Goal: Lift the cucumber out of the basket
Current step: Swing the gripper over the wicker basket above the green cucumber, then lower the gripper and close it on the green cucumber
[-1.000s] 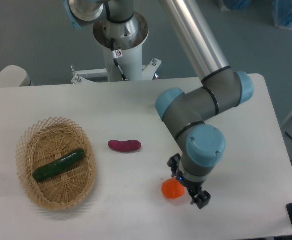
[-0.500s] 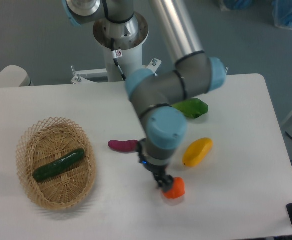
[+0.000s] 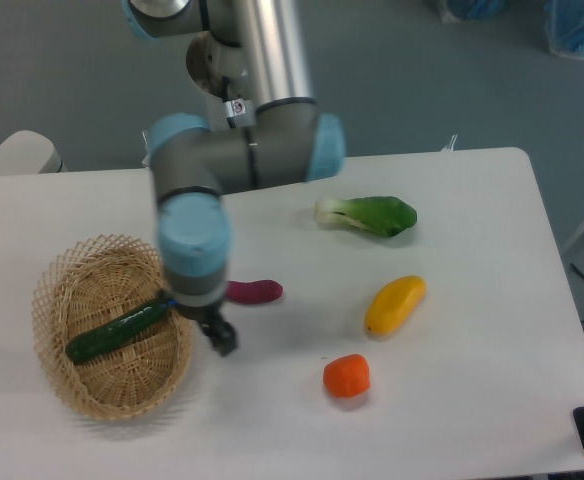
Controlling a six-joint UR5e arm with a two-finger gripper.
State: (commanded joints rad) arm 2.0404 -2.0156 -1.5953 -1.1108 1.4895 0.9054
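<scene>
Cucumber: the cucumber (image 3: pixel 118 331) lies inside the basket (image 3: pixel 60 290), resting on the woven floor, untouched and not lifted.
Cucumber long axis: it runs diagonally, its lower end toward the basket's left side and its upper end toward the right rim, nearest the arm.
Basket: it sits on the left part of the white table (image 3: pixel 472 200), oval and shallow, holding nothing but the cucumber.
Gripper position: the gripper (image 3: pixel 219 340) hangs over the basket's right rim, just beside the cucumber's upper right end.
Gripper state: only one dark finger shows clearly below the wrist; whether the fingers stand apart or together cannot be told from this view. Nothing is seen held in them.
Key relation: the cucumber lies to the left of the gripper and slightly in front of it, so the middle of the vegetable is a short sideways shift further over the basket.
Judgement on next move: the gripper appears to need to travel left over the cucumber's midpoint and to set its fingers across the diagonal axis, not along it, before descending.
Risk: a descent from the present spot would likely meet the wicker rim or catch only the cucumber's tip.
Other items: a purple vegetable (image 3: pixel 255 291) lies just right of the wrist; a leafy green vegetable (image 3: pixel 369 215), a yellow item (image 3: pixel 395 304) and an orange item (image 3: pixel 347 376) lie well apart to the right.
Task stage: approach, judged incomplete; no grasp is made.
</scene>
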